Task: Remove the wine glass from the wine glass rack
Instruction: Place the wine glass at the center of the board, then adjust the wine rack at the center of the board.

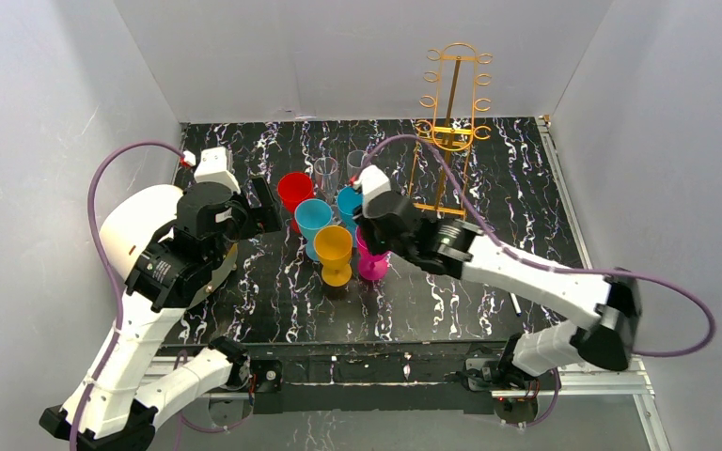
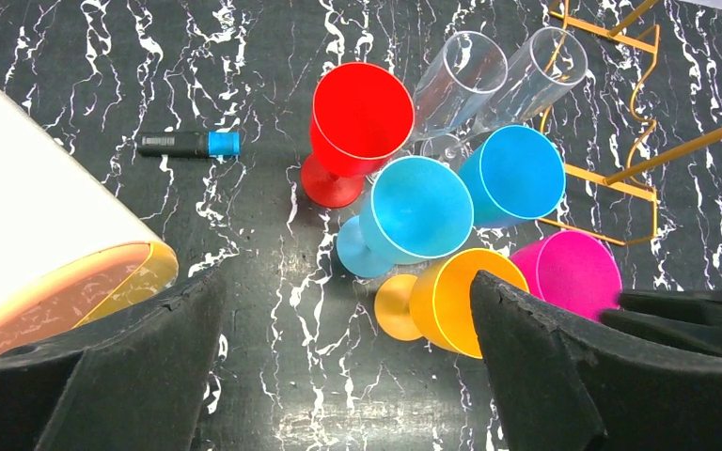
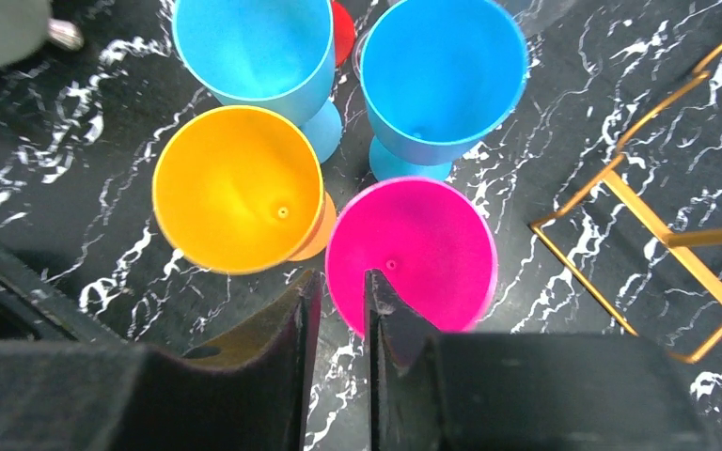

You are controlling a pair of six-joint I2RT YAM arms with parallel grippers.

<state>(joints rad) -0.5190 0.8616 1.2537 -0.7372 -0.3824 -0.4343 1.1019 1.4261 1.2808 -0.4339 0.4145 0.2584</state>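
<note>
Tabletop: black white-veined marble | walls: pale grey | wine glass rack: rear

**Three cameras, one shared patch**

Top camera's high and behind my left arm and right arm, looking forward and down over the whole marbled table, with the wine glass rack at the far end. Left wrist camera looks in obliquely from the left, mid-range, tilted down across the table's middle. Right wrist camera's nearly straight down and very close over the pink goblet and orange goblet. All three catch those two goblets and part of the rack's base.
</note>
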